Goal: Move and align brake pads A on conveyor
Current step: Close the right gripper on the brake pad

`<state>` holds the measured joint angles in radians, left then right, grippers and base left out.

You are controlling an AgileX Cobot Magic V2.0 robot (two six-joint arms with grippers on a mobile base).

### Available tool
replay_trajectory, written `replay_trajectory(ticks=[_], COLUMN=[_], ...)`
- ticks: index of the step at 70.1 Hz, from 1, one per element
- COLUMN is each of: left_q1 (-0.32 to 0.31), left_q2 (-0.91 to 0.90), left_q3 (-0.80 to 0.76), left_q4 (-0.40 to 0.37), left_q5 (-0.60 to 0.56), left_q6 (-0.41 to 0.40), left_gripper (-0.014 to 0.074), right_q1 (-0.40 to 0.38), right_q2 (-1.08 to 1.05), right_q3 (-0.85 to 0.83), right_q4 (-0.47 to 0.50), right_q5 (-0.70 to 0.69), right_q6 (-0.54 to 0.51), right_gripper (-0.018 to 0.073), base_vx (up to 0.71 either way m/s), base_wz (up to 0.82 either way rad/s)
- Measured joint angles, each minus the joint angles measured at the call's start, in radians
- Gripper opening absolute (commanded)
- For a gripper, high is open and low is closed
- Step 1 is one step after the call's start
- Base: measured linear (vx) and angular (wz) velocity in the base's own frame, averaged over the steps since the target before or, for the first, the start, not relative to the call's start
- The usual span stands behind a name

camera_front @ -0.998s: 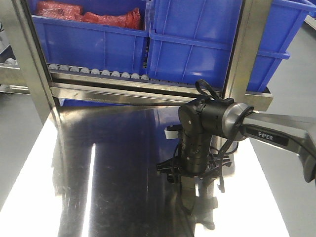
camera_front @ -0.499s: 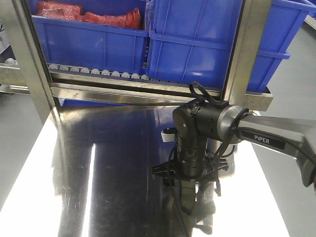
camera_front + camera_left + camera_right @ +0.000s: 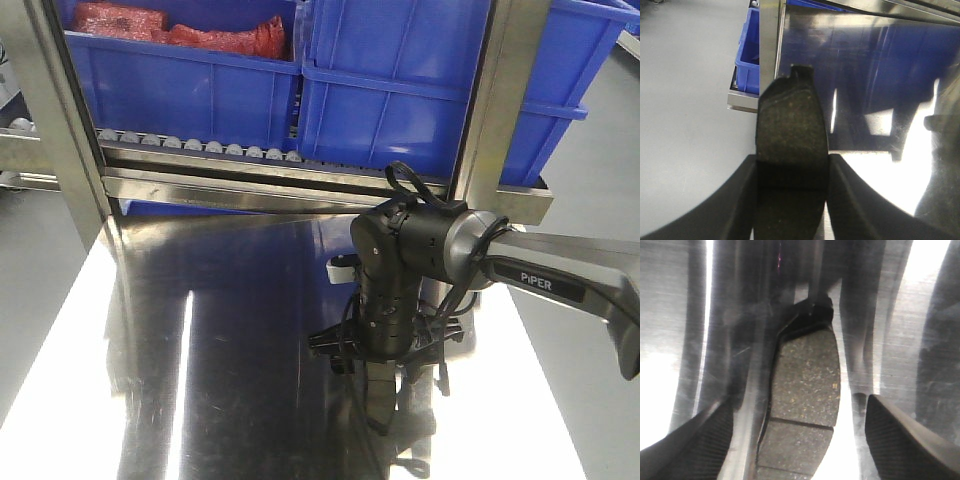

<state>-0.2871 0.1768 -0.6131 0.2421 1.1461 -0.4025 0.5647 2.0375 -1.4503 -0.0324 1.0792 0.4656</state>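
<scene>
Left pincer (image 3: 792, 167) clenched on brake pad (image 3: 790, 117); right pincer (image 3: 799, 405) released around cropped second pad (image 3: 805, 375).

We show a black arm (image 3: 392, 285) with a silver-grey collar (image 3: 470, 245), a grey link bearing the white PiPER marking (image 3: 543, 282), looped black cables (image 3: 400, 175), and matte, finely textured black fingers (image 3: 905, 440).

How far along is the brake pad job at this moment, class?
Done: nothing shows aligned; no conveyor is in view. In hand: the left gripper is shut on one brake pad; the right gripper stands open around a second pad lying on the steel tabletop. Left: grasping that pad, carrying both to the conveyor, aligning them.
</scene>
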Motion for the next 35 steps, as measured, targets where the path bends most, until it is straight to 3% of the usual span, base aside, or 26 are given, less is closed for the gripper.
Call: replay_trajectory(ticks=[14,21,30,35], left_q1=[0.000,0.000,0.000,0.000], left_q2=[0.000,0.000,0.000,0.000], left_q3=[0.000,0.000,0.000,0.000], left_q4=[0.000,0.000,0.000,0.000], left_q5=[0.000,0.000,0.000,0.000], left_q6=[0.000,0.000,0.000,0.000], left_gripper=[-0.0006,-0.0006,-0.0006,-0.0006], right_q1=[0.000,0.000,0.000,0.000], right_q2=[0.004,0.005,0.005,0.005], right_q3=[0.000,0.000,0.000,0.000], right_q4=[0.000,-0.001,-0.004,-0.004], right_q5=[-0.008,-0.009,-0.010,-0.010], right_q6=[0.000,0.000,0.002,0.001], right_gripper=[0.0427,0.0281,-0.0018,-0.0016], base_vx=[0.00,0.00,0.00,0.00], base_wz=[0.00,0.00,0.00,0.00])
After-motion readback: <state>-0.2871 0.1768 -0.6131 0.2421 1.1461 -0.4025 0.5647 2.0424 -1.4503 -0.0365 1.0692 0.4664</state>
